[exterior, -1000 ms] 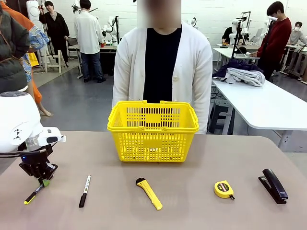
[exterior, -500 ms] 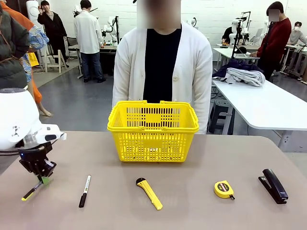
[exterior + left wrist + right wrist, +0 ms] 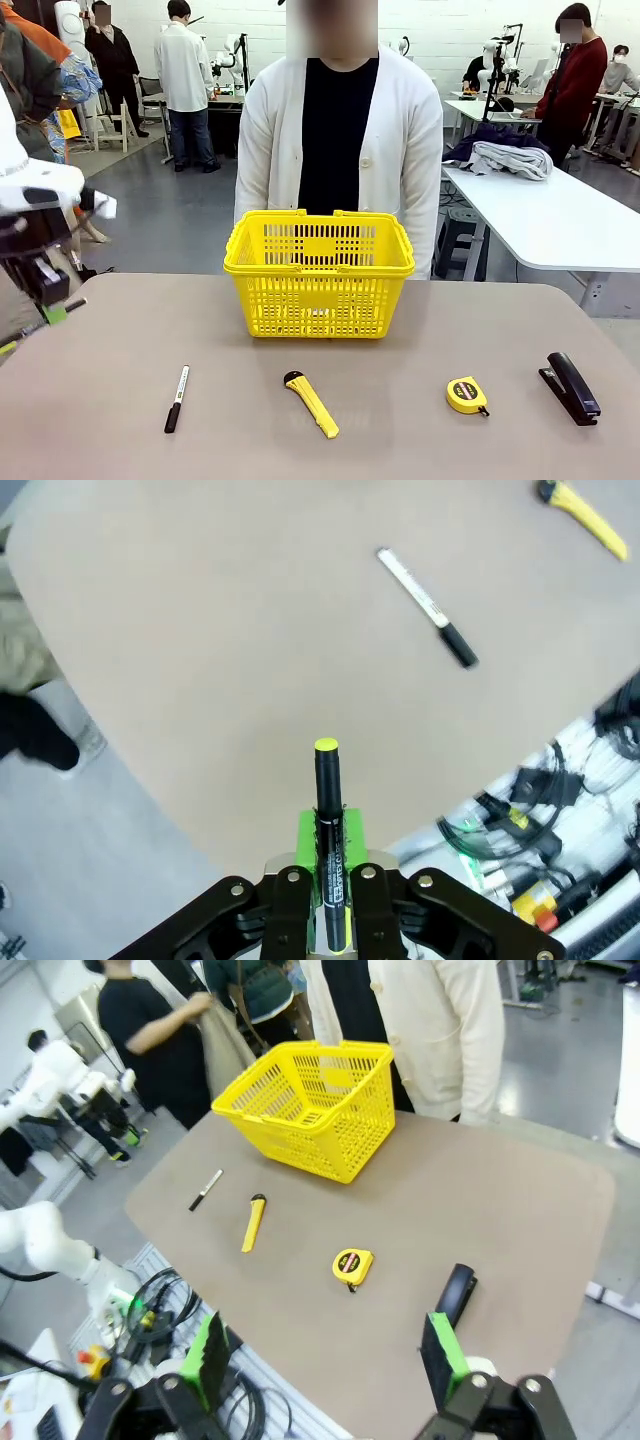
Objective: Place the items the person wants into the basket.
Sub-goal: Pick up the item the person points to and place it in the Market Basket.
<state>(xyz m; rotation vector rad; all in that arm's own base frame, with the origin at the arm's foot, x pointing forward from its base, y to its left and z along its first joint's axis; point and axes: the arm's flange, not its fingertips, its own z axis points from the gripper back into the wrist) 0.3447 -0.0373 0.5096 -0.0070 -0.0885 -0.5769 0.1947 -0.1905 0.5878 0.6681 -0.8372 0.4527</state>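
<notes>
Your left gripper (image 3: pixel 328 838), bottom centre, was clamped on the barrel of the pen (image 3: pixel 326 775), probably light, stiff and slick; your right gripper (image 3: pixel 325 1355) gaped empty.

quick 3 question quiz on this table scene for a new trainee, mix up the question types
1. True or false: the left gripper is shut on the pen.
2. Which thing lies nearest the stapler on the table? A) marker B) tape measure C) knife
3. How many tools lie on the table on the robot's side of the basket?

Key: 1 true; 2 B; 3 four
</notes>
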